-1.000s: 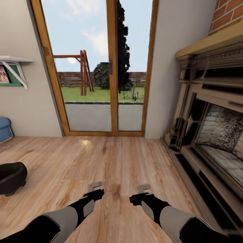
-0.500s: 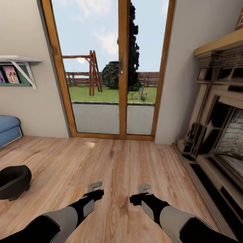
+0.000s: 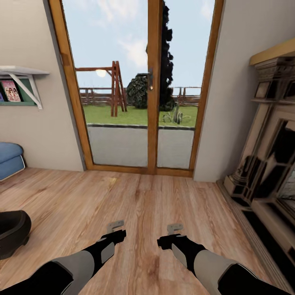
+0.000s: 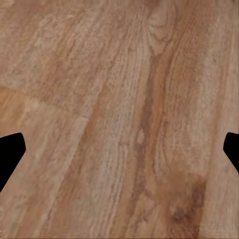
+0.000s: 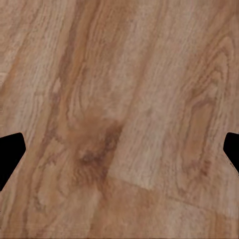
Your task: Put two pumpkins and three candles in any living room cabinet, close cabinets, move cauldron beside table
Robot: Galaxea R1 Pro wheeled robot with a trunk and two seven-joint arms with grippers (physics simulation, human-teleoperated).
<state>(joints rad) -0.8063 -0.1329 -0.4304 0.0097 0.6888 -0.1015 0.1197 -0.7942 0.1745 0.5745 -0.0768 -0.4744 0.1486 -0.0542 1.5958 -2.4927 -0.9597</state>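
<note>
The cauldron [image 3: 11,232], a glossy black round pot, stands on the wooden floor at the left edge of the head view, partly cut off. My left gripper [image 3: 116,228] hangs over bare floorboards well to its right. My right gripper [image 3: 174,229] hovers beside it over the same floor. In the left wrist view the left gripper [image 4: 119,154] is open with only wood grain between its dark fingertips [image 4: 10,154]. The right gripper [image 5: 119,154] is open too, over plain planks. The pumpkins, candles, cabinet and table are out of view.
A wood-framed glass door [image 3: 149,94] to the garden faces me. A stone fireplace [image 3: 268,164] with a raised hearth lines the right side. A blue sofa [image 3: 9,159] and a wall shelf [image 3: 20,86] sit at the left. Open floor lies ahead.
The whole picture has shifted right, so the camera has turned left: the fireplace slid toward the right edge and the door is more central. Both arms keep the same pose.
</note>
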